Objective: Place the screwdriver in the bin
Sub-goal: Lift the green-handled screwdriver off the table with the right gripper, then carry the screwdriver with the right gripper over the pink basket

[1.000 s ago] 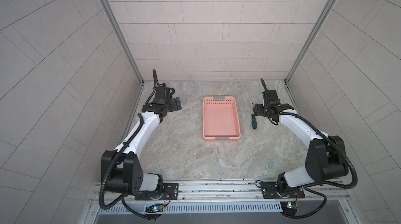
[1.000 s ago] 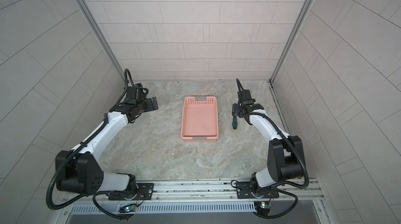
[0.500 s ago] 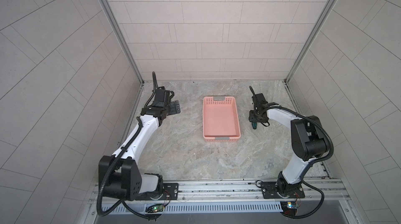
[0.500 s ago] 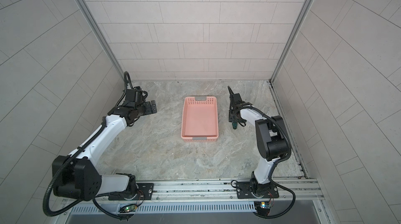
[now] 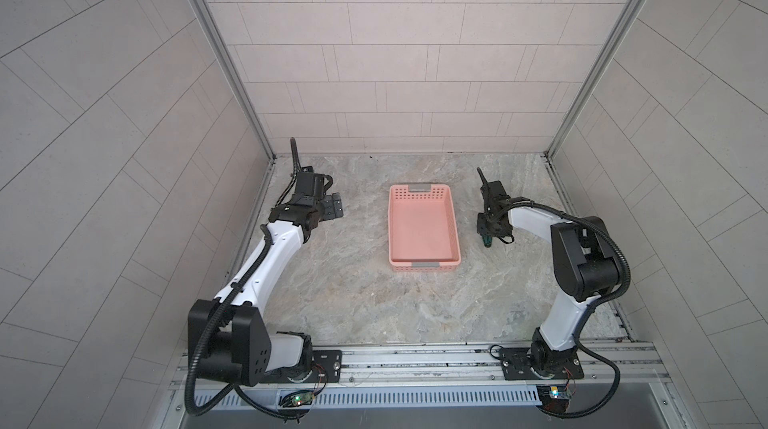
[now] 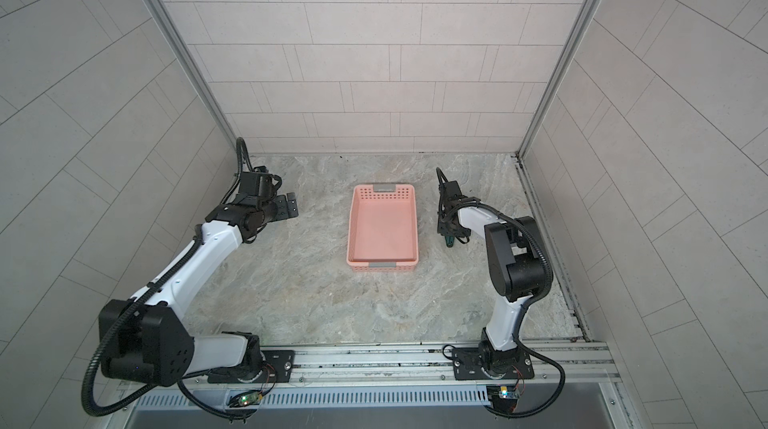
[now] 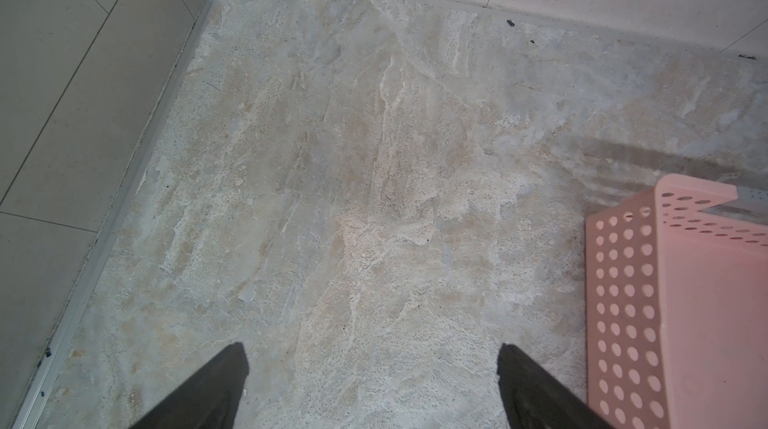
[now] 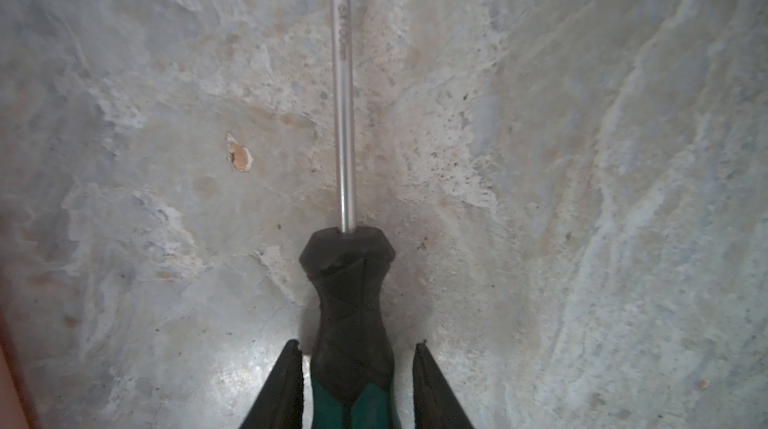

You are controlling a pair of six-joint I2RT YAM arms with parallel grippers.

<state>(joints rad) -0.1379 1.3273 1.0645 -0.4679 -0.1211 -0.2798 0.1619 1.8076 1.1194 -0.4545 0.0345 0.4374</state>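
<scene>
Tabletop [image 5: 353, 294] of marbled grey stone inside a pale tiled enclosure, seen from above. Two white and black robot arms reach in from the near edge, the left arm [image 5: 266, 264] and the right arm [image 5: 577, 248]. Salmon-pink bin [image 5: 419, 227] with perforated walls sits between them at mid-table, a grey label patch at each short end. Left gripper [image 7: 372, 360] hangs above the tabletop left of the bin, jaws spread wide; a corner of the bin shows beside one finger in the left wrist view. Right gripper [image 8: 357, 343] is down at the table just right of the bin, jaws astride the handle of the screwdriver [image 8: 351, 302] with a thin gap on each side, not pinching it. The screwdriver lies flat on the tabletop, outside the bin, its green and black handle between the fingers and its thin metal shaft pointing away from the wrist
</scene>
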